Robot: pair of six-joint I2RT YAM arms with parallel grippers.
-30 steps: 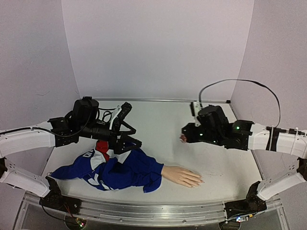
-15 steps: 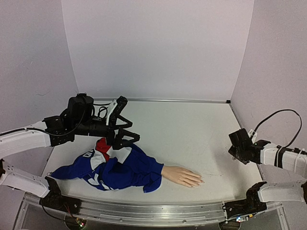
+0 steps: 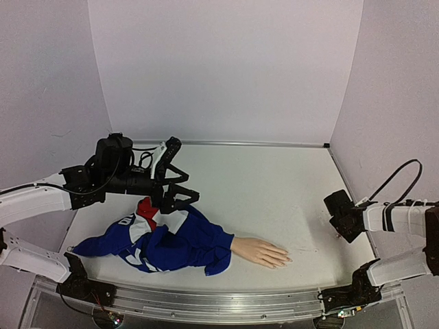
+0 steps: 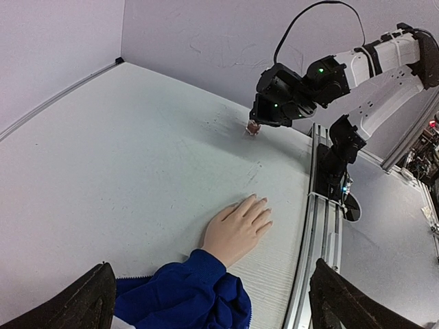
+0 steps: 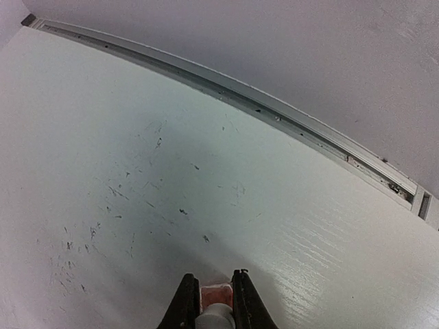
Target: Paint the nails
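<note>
The right claw [image 5: 215,281] is clenched on a small pinkish bottle [image 5: 216,295], which sits upright between the two dark fingers [image 5: 186,301] at the bottom centre of the right wrist view. Beyond the bottle lies the scratched white tabletop [image 5: 137,171], and a metal rail [image 5: 274,113] runs along its far edge against the pale wall. In the overhead view this claw sits low at the right of the frame, well apart from everything else; whether it touches the tabletop cannot be told. The left claw [image 4: 211,266] is released, and its dark fingers [image 4: 89,301] spread wide in the two lower corners of the left wrist view. In the overhead view it hangs at the left centre of the frame, above the upper edge of a crumpled blue jacket [image 3: 175,243] with a red and white patch. A blue sleeve [image 4: 192,298] runs out of the jacket, and from its cuff comes the mannequin hand [image 4: 233,233], lying palm down and flat on the tabletop at the lower centre of the frame, near the front edge. Its fingers are slightly spread and point toward the right side of the overhead view. The nails [image 4: 266,212] are tiny pale spots at the fingertips, too small to show any colour on them. Neither claw touches the mannequin hand.
</note>
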